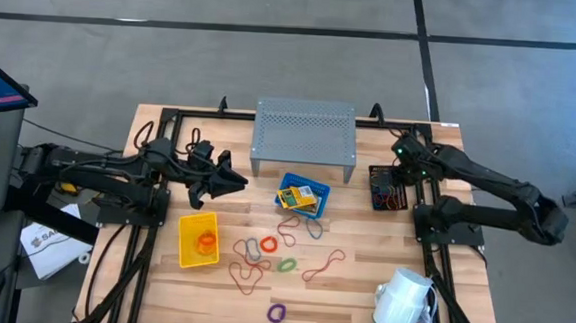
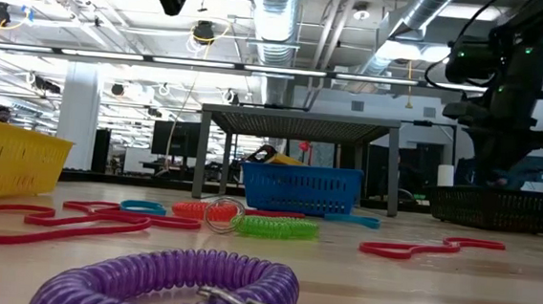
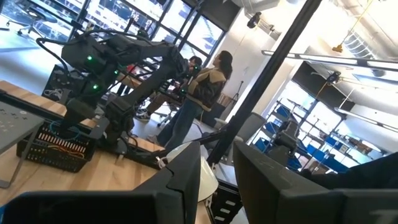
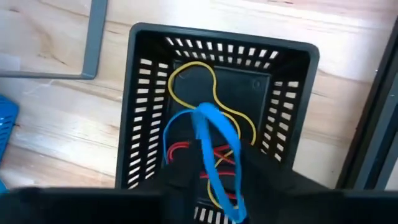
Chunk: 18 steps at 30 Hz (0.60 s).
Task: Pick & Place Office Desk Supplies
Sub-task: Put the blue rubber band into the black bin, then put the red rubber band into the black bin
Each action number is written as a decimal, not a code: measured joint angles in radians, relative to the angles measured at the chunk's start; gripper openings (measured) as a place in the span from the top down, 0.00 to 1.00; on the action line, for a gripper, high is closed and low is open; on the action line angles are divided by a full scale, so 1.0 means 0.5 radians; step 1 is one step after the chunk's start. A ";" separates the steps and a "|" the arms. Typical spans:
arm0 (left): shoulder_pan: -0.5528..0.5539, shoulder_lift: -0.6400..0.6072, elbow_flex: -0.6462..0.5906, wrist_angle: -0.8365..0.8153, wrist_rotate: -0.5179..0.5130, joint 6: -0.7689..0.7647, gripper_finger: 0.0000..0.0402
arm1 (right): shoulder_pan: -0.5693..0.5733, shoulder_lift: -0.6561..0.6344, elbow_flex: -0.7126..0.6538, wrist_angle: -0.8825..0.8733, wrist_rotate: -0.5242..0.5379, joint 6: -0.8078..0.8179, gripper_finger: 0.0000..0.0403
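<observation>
My right gripper (image 4: 214,183) points down over the black mesh bin (image 1: 387,188), its fingers a little apart. A blue loop (image 4: 214,146) hangs blurred between them, above the yellow and red loops on the bin's floor (image 4: 239,87). My left gripper (image 1: 233,183) waits open and level above the table's left half, with nothing between its fingers (image 3: 180,186). A yellow bin (image 1: 200,240) holds an orange loop. Yellow packets lie in a blue bin (image 1: 302,195). Red (image 1: 324,266), green (image 1: 287,266), orange (image 1: 268,243) and purple (image 1: 277,312) loops lie flat on the table. My right gripper comes at the blue loop from above, pointing down into the black bin. The loop's upper stretch (image 4: 219,163) runs between the two fingers and its lower bend droops into the bin. Whether the fingers still touch it, I cannot tell.
A grey perforated riser (image 1: 305,133) stands at the far middle of the table. A white mug (image 1: 403,301) sits at the near right corner. A person (image 3: 202,93) stands in the room beyond the table's right side.
</observation>
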<state>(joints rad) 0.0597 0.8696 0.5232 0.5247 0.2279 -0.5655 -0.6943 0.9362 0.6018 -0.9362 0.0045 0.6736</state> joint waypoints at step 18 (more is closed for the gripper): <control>0.000 0.000 0.000 -0.001 0.008 -0.046 0.78 | 0.060 -0.209 0.000 0.236 -0.494 -0.105 0.56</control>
<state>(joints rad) 0.0597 0.8696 0.5232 0.5243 0.2321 -0.5884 -0.6642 0.8319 0.6018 -0.8183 -0.2424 0.6211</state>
